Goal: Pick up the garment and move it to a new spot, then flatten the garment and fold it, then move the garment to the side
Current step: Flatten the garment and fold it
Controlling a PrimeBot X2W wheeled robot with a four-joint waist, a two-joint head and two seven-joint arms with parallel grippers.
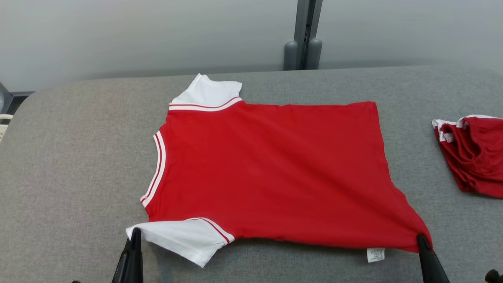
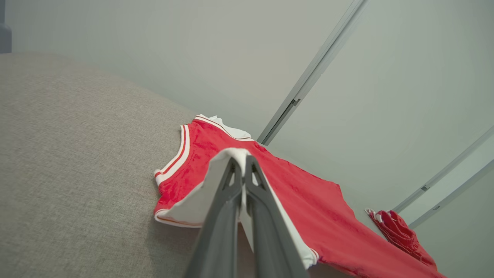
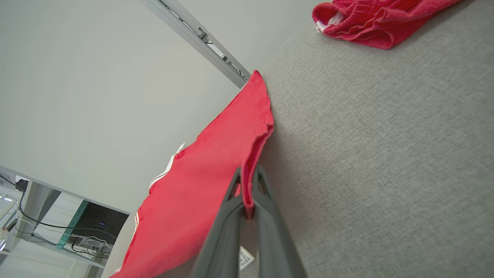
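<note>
The garment (image 1: 271, 169) is a red T-shirt with white sleeves and red-and-white trim, spread on the grey padded table (image 1: 70, 157) with its collar to the left. My left gripper (image 1: 135, 232) is shut on the near white sleeve (image 2: 200, 193), and the wrist view shows the cloth pinched between the fingers (image 2: 231, 181). My right gripper (image 1: 422, 237) is shut on the near hem corner, where the red edge (image 3: 254, 154) runs up from between the fingers. A white label (image 1: 375, 254) hangs beside that corner.
A second red garment (image 1: 473, 155) lies crumpled at the table's right edge, and it also shows in the wrist views (image 3: 370, 19). A grey post (image 1: 303, 35) stands behind the table against a pale wall. Bare grey surface lies left of the shirt.
</note>
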